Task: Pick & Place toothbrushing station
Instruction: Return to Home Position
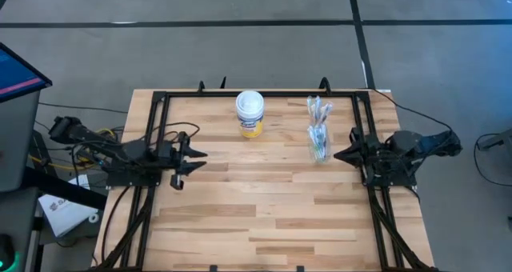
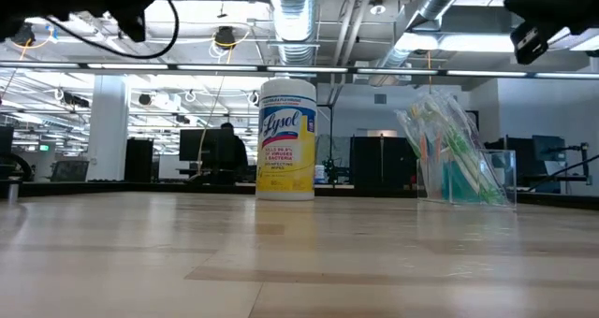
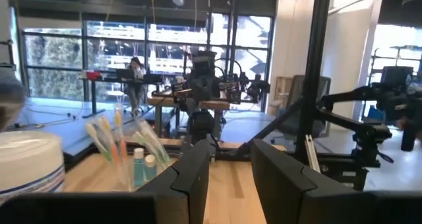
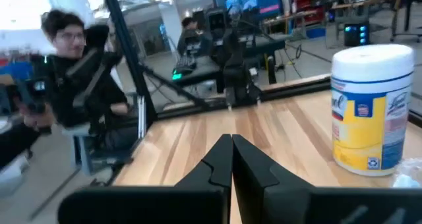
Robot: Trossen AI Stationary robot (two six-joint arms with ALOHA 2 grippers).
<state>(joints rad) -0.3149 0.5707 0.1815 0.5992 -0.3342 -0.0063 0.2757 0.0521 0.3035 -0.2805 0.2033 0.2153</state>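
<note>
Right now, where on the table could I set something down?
Bare: the wooden table's half away from the Lysol canister, and the middle between the left gripper and the toothbrush organizer. Crowded: the right gripper sits close beside that organizer.

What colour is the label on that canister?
The canister label is yellow with blue lettering; low view shows it best.

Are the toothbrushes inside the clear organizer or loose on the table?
Inside. In the low view the toothbrushes lean upright in the clear organizer, with their tops sticking out above its rim.
</note>
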